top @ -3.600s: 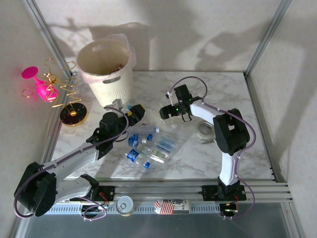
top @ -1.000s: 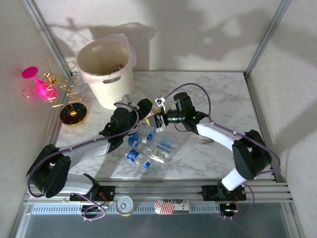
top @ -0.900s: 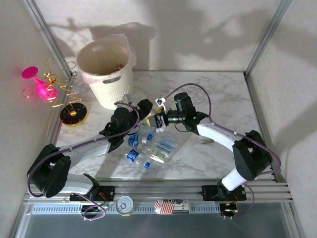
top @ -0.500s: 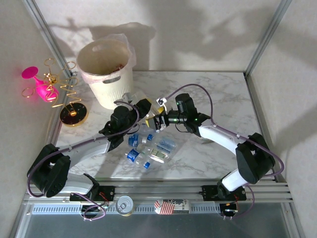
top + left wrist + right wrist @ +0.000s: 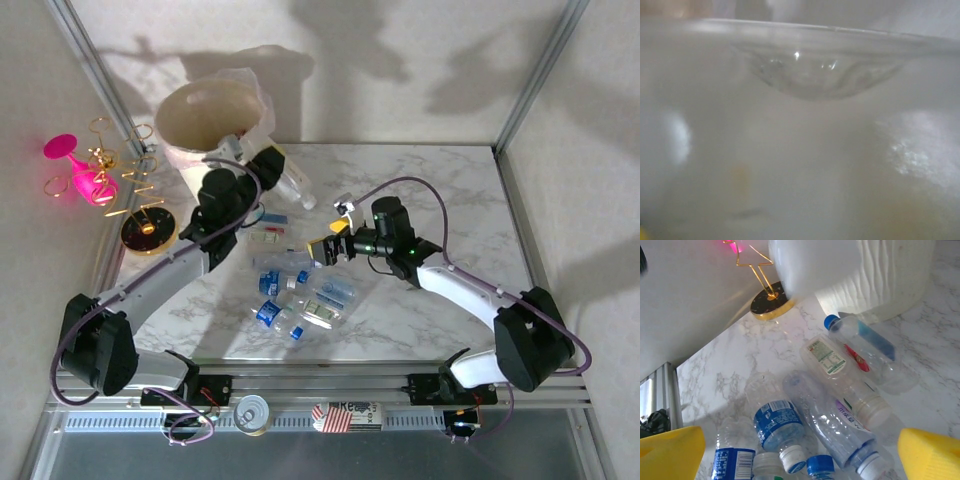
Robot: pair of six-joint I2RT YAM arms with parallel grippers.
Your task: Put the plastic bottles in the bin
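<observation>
Before letting go, reach further over the bin (image 5: 178, 150)

The left gripper (image 5: 270, 163) clamps a clear bottle (image 5: 292, 185) beside the bin's rim, seemingly short of its mouth; I'd swing it further in. Its long axis runs diagonally, free end pointing away from the bin. The right gripper (image 5: 322, 250) hangs wide open, empty, over the loose bottles (image 5: 300, 295).

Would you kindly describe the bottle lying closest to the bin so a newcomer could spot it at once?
Start at the tall cream-white ribbed bin at the far left of the marble table. At its foot lies a clear bottle, nearer to it than any other lying there. Its blue cap and blue-and-red label set it apart from the neighbouring bottle, which has a white cap and a pale label.
</observation>
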